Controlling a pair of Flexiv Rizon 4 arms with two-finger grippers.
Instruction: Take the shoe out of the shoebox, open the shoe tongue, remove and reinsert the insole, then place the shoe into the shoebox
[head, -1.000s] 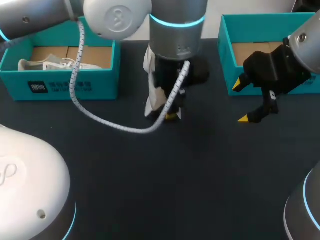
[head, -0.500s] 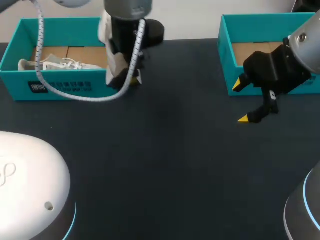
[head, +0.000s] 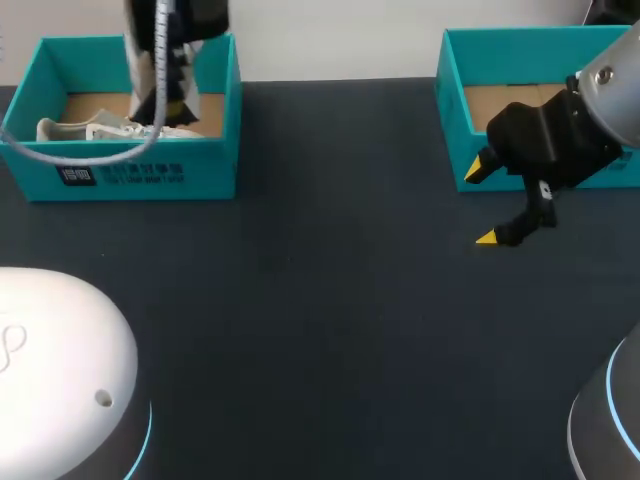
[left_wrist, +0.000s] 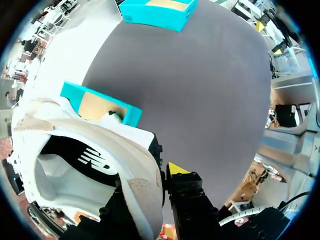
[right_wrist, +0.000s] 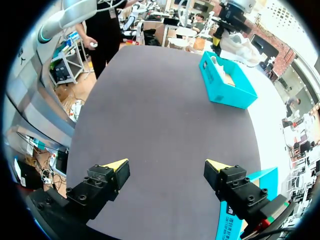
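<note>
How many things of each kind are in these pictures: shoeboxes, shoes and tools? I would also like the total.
Teal shoeboxes: 2, the left shoebox and the right shoebox.
White shoes: 2, the boxed shoe and the held shoe.
Tools: 0.
Total: 4.

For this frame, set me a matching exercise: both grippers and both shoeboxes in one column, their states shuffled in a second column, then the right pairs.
Things:
1. left gripper
2. right gripper
3. left shoebox
4. right shoebox

States:
A. brown floor showing
B. fingers shut on the held sneaker, above a box
C. fingers open, above the table
D. lying sneaker inside

Pairs: 1-B; 2-C; 3-D; 4-A
</note>
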